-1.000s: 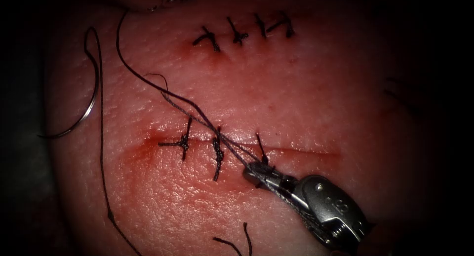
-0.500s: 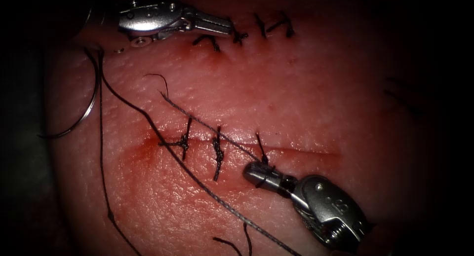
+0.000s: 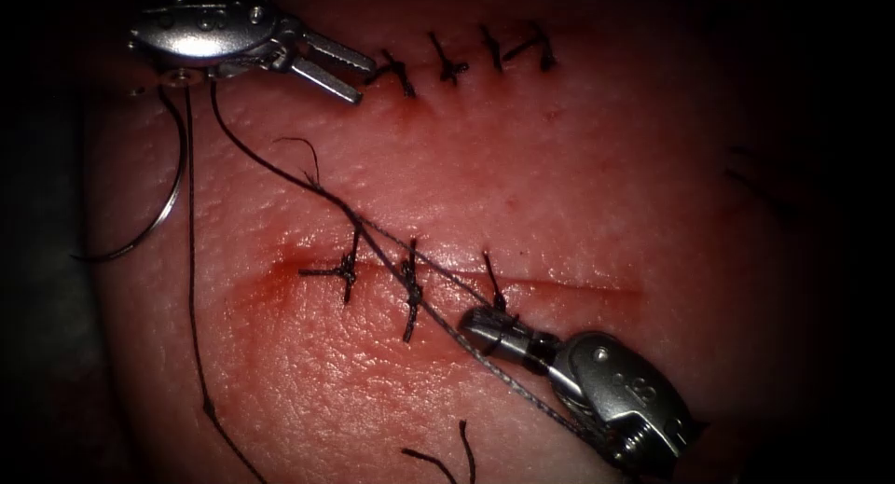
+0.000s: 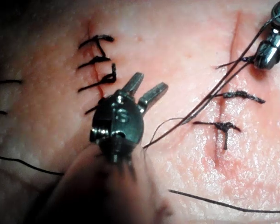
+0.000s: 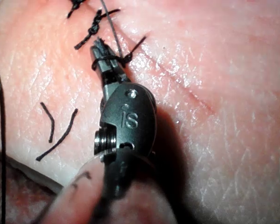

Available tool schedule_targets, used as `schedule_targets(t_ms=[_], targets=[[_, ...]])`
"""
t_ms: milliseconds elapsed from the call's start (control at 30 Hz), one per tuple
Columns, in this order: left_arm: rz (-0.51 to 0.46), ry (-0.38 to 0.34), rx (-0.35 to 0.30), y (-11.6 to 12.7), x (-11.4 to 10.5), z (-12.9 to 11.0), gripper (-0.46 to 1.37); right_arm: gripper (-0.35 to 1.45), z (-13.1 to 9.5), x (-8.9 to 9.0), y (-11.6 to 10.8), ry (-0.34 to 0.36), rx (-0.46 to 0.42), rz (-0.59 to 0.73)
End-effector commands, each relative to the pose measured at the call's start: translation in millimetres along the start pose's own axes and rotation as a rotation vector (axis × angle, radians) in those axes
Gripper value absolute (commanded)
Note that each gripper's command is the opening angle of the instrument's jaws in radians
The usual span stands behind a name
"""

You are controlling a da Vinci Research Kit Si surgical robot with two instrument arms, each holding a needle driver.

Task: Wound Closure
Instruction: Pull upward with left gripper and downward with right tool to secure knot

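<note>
Endoscope above, in front; wrist views close along shafts; all share the cut (image 3: 559, 283)

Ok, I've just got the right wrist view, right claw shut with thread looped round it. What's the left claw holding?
Observer: Nothing. The left claw is open, beside the left end of the upper row of stitches.
Operator: And the needle?
Observer: The needle lies free on the tissue, left of the cut, not in the tissue.
Operator: Where does my thread go?
Observer: The thread runs up-left from the cut towards the left tool's wrist.
</note>
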Motion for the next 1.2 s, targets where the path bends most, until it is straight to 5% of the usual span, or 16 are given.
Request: schedule_targets(t_ms=[33, 133, 333, 533, 867, 1033, 1200], targets=[[0.014, -0.041, 0.03, -0.2, 0.3, 0.0, 0.51, -0.35, 0.0, 0.0, 0.0, 0.0, -0.008, 0.0], [0.026, -0.082, 0.039, -0.2, 0.3, 0.0, 0.66, -0.35, 0.0, 0.0, 0.0, -0.003, -0.007, 0.0], [0.053, -0.086, -0.072, -0.3, 0.4, 0.3, 0.75, -0.35, 0.0, 0.0, 0.2, -0.009, -0.007, 0.0], [0.028, -0.152, -0.339, -0.1, 1.0, 1.0, 0.77, -0.35, 0.1, 0.0, 0.4, -0.012, -0.007, 0.0], [0.002, -0.191, -0.545, 1.8, 2.5, 3.0, 0.67, -0.35, 0.1, 0.0, 0.3, -0.018, -0.006, -0.006], [0.002, -0.207, -0.535, 2.3, 2.9, 3.9, 0.61, -0.35, 0.1, 0.0, 0.4, -0.018, -0.006, -0.006], [0.038, -0.372, -0.498, 2.2, 2.9, 4.2, 0.57, -0.35, 0.0, 0.0, 0.4, -0.021, -0.005, -0.006]])
